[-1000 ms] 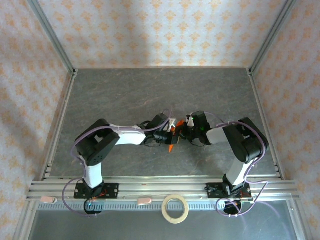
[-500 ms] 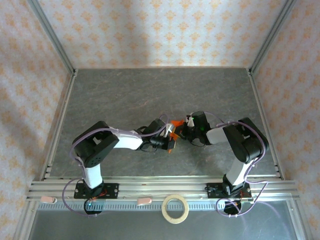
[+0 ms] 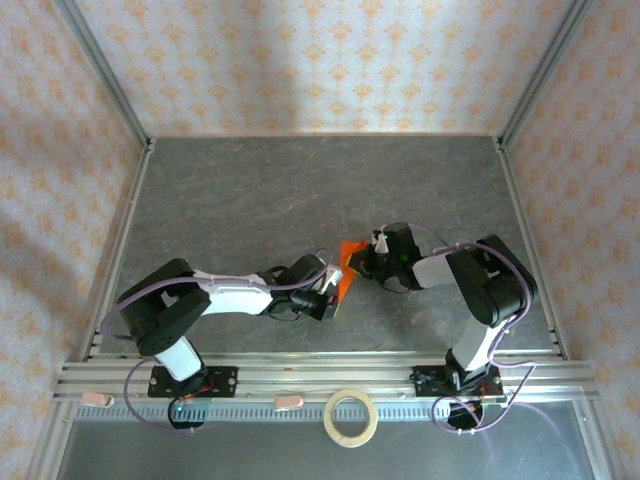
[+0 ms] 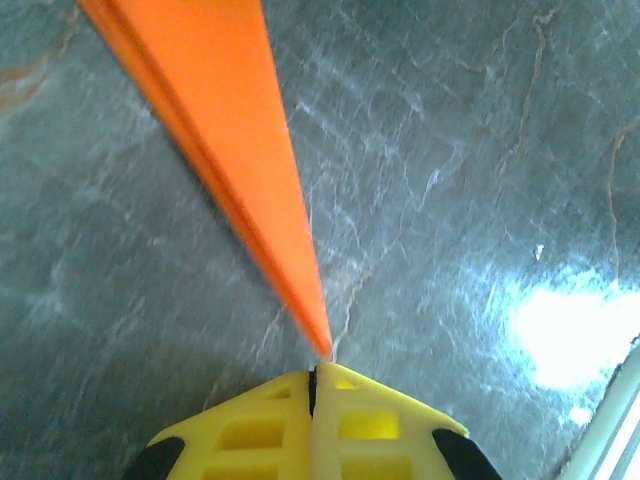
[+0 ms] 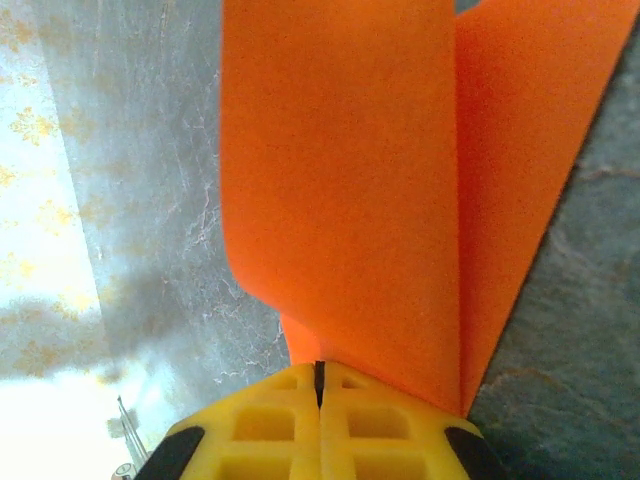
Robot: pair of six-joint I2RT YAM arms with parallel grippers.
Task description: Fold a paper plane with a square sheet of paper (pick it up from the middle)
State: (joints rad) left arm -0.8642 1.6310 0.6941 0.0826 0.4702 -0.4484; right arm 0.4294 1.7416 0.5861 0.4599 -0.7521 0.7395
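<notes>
Top view: the bright orange, narrow folded paper plane [image 3: 343, 272] is held mid-table [image 3: 250, 190] between both arms; left wrist view: its pointed tip is pinched in the clenched left gripper [image 4: 315, 378]; right wrist view: its broad folds are clamped in the clenched right gripper [image 5: 320, 375].

The paper plane [image 3: 344, 270] is bright orange paper folded into a narrow dart. It stretches between the left pincer [image 3: 333, 297] and the right pincer [image 3: 364, 256], with one end at each. At the left pincer [image 4: 314, 375] the paper plane [image 4: 225, 130] tapers to a sharp point that meets the seam of the pressed-together fingers, and stacked folded layers show along one long edge. At the right pincer [image 5: 320, 372] its wide end [image 5: 340, 190] rises from the closed fingers as two broad panels with a crease between them.
</notes>
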